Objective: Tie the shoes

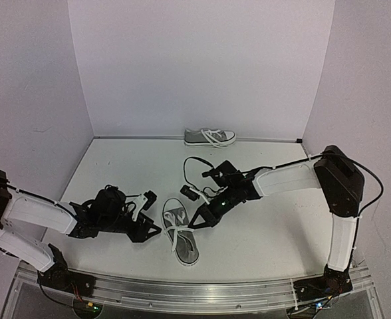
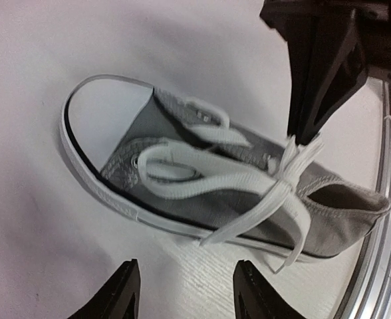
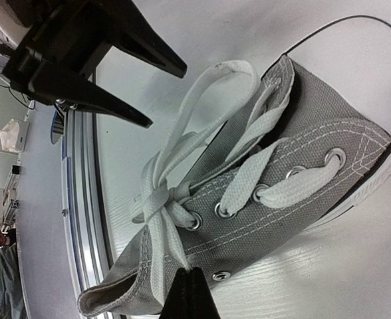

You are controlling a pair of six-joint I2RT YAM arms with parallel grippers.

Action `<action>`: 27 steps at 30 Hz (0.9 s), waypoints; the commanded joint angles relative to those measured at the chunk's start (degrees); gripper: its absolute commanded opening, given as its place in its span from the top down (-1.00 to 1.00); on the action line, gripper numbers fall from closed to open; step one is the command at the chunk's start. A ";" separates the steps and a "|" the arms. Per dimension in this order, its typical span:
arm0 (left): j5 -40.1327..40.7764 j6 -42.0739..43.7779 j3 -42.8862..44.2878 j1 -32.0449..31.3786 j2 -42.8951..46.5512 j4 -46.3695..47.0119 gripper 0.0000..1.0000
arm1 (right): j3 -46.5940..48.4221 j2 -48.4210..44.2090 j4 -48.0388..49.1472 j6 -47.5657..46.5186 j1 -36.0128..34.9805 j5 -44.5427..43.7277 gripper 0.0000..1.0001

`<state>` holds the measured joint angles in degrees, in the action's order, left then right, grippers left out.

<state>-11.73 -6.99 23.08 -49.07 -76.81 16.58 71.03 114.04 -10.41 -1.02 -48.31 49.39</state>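
One grey shoe (image 1: 185, 244) lies near the table's front edge, its white laces (image 3: 161, 199) crossed in a knot over the tongue, with a loop (image 3: 209, 100) standing out to one side. My right gripper (image 3: 190, 292) is shut on a lace strand just below that knot, against the shoe's (image 3: 302, 193) side. From the top view it (image 1: 198, 222) reaches in from the right. My left gripper (image 2: 187, 296) stands open on the other side of this shoe (image 2: 106, 123), a short way off the sole, with nothing between its fingers. The second shoe (image 1: 209, 137) sits by the back wall.
A thin black cable (image 1: 190, 165) loops over the table behind the right gripper. A metal rail (image 1: 182, 292) runs along the front edge close to the near shoe's heel. White walls close in the table on three sides.
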 commanded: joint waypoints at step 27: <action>-15.48 -25.04 7.67 5.12 -20.78 30.38 -0.18 | 1.48 -3.04 -0.75 0.13 -1.01 -3.62 1.00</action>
<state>-23.40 -28.67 27.85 -44.23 -94.76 39.40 71.05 112.68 -11.25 -0.86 -48.92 46.57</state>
